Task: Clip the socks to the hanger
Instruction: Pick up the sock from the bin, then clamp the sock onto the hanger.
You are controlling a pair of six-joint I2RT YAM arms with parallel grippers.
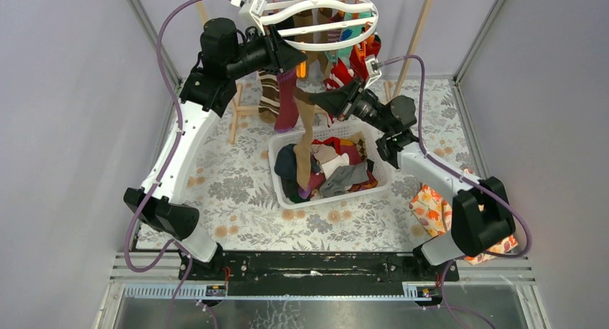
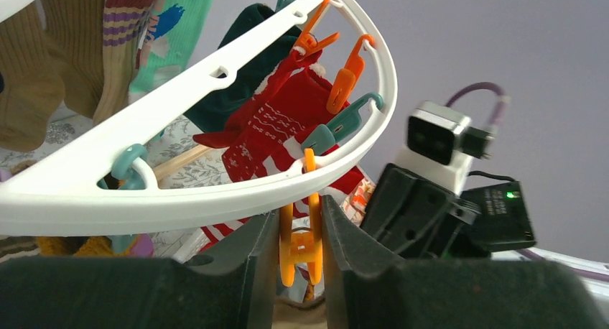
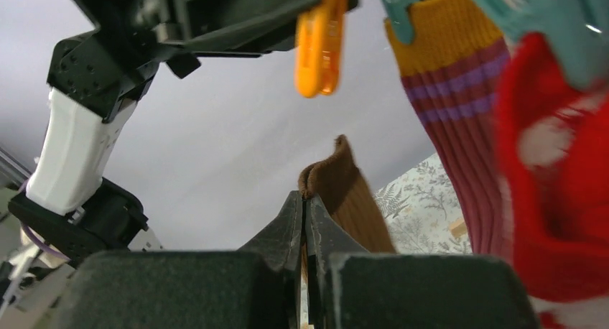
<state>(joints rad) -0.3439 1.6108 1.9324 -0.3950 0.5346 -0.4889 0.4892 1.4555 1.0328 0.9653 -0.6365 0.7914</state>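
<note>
Start at the white basket [image 1: 337, 197] in the middle of the table. The brown sock [image 1: 304, 138] rises out of it, its long axis close to upright and its toe end down among the loose socks. The right jaws are closed on it just under the cuff, so only a short stub of cuff [image 3: 337, 167] stands above the fingertips. That stub is what the next move depends on. In the right wrist view the orange clip [image 3: 319, 49] hangs above it and a little to the left, with clear air between them, so the cuff needs to travel upward and slightly toward the left arm. Toward the far edge, the left jaws are partly closed on the upper handles of that orange clip [image 2: 300, 235], one finger pressed to each side. You cannot tell from here whether its mouth is spread enough to take fabric. The clip dangles from the near rim of the hanger [image 2: 179, 192], whose other clips already hold red, striped and green socks. The right arm does the carrying while the left only holds the clip.
</note>
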